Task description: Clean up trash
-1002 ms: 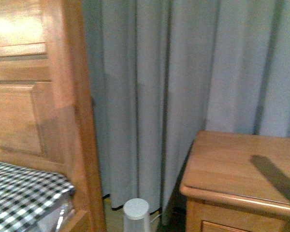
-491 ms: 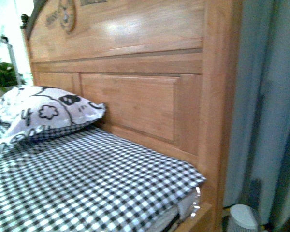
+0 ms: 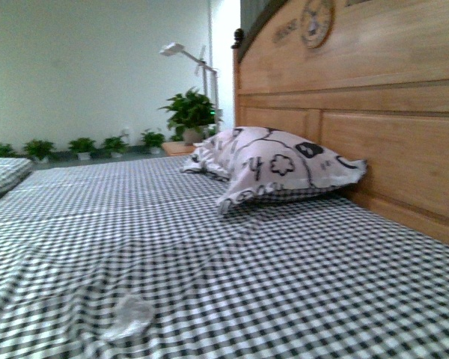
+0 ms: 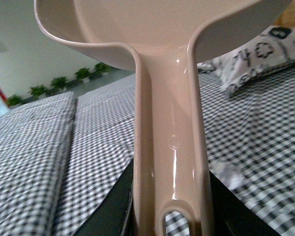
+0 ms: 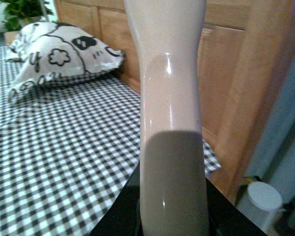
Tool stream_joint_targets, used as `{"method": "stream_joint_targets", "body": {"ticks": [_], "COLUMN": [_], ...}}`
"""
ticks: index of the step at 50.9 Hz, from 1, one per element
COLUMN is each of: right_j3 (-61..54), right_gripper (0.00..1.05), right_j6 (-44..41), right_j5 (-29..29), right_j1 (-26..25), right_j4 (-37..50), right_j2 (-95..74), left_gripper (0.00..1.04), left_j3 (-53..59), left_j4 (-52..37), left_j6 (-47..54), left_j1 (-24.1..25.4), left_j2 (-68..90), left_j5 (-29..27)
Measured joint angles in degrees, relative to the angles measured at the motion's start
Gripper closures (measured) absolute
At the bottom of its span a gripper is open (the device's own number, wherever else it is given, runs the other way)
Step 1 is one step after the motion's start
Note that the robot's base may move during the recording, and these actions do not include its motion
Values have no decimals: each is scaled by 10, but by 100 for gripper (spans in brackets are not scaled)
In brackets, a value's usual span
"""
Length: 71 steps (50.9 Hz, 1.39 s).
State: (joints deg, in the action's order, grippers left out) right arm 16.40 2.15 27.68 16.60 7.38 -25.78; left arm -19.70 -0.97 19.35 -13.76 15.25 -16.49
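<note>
The cleanup has not visibly begun. One small crumpled white wad of trash (image 3: 127, 314) lies on the black-and-white checked sheet of the bed (image 3: 299, 277), near the front camera and well apart from the pillow (image 3: 280, 168). Nothing is touching it.

The tools look ready. In the left wrist view, the left fingers (image 4: 113, 211) are closed around the handle of a beige dustpan (image 4: 169, 123). The pan is raised above the sheet, and the wad shows just beside its handle. In the right wrist view, the right fingers (image 5: 122, 214) are clamped on a second beige handle (image 5: 169, 98). Its working end is out of frame, so what tool it is cannot be told. Neither arm appears in the front view.

Still to do, by my reading: lower the pan beside the wad, move the wad into it, then empty it, perhaps into the white lidded bin (image 5: 263, 196) on the floor beside the wooden headboard (image 3: 389, 112).

Counted: one wad, one dustpan, one other handle, one pillow, one bin, one floor lamp (image 3: 185, 54), about six potted plants (image 3: 188, 112) along the far wall, and part of a folded checked quilt on the same bed (image 3: 0, 168) at the far left.
</note>
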Motion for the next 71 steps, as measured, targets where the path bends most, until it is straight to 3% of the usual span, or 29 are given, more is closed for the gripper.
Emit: {"method": "stream_joint_targets", "body": {"ticks": [16, 18, 22, 26, 33, 41, 46, 55, 71], "right_j3": [0, 0, 0, 0, 0, 0, 0, 0, 0], "right_gripper": [86, 86, 86, 86, 86, 86, 86, 86, 86], "right_j6": [0, 0, 0, 0, 0, 0, 0, 0, 0], "right_j5": [0, 2, 2, -1, 1, 1, 1, 1, 1], "right_j1": [0, 0, 0, 0, 0, 0, 0, 0, 0], "right_j4": [0, 0, 0, 0, 0, 0, 0, 0, 0], "right_j2": [-2, -2, 2, 2, 1, 1, 1, 1, 1], "left_gripper": [79, 79, 79, 79, 79, 79, 79, 79, 79], "left_j3": [-1, -25, -73, -111, -149, -158, -158, -127, -72], "left_j4": [7, 75, 191, 300, 344, 351, 351, 352, 292], "left_j6": [-12, -46, -103, -111, -56, 22, 72, 180, 365], "left_j1": [0, -8, 2, 66, 189, 297, 339, 379, 373], "left_j2": [2, 16, 47, 79, 141, 205, 230, 246, 336], "left_j5": [-1, -33, -34, 55, 208, 321, 367, 422, 404]}}
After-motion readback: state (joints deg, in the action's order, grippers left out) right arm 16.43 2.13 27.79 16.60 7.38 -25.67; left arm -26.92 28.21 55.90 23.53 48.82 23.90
